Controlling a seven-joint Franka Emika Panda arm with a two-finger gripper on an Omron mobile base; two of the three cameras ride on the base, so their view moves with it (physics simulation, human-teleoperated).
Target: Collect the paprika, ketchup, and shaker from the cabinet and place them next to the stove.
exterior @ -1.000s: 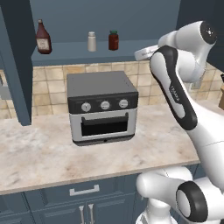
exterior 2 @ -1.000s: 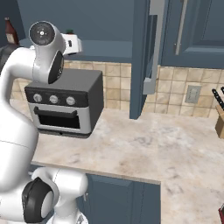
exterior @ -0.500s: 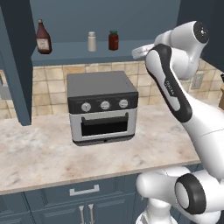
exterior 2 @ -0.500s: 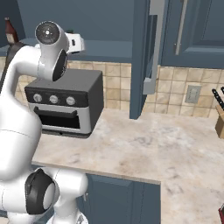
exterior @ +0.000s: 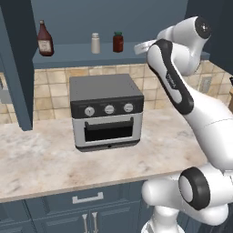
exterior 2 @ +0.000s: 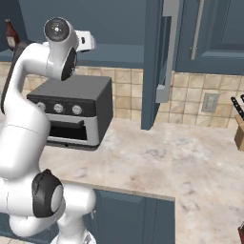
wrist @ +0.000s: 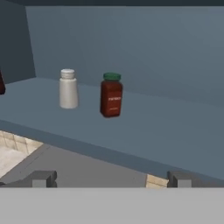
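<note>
Paprika (wrist: 111, 95) upright on the cabinet shelf (wrist: 144, 127), ahead of the jaws (wrist: 112, 178) and almost on their centre line, well clear of both tips. Shaker (wrist: 68, 89) upright just beside it, a little off toward the left tip, not touching the jar. Ketchup (exterior: 44, 39) far along the same shelf, well out past the left tip, cut to a dark sliver at the edge of the hand view. Jaws spread wide, nothing between them, both dark fingertips (wrist: 43, 178) short of the shelf's front lip and lower than the shelf board. Seen from the left base, paprika (exterior: 118, 42) and shaker (exterior: 95, 43) side by side near mid-shelf, the white hand raised to shelf height to the right of them. Open slate-blue cabinet (exterior: 18, 68) around all three, its door (exterior 2: 153, 62) swung out edge-on in the right base view. Below the shelf, a silver-and-black toaster oven (exterior: 105, 111) with three knobs on the marbled worktop (exterior: 41, 159), tiled backsplash behind. Knife block (exterior 2: 239, 128) at the far right of the worktop.
</note>
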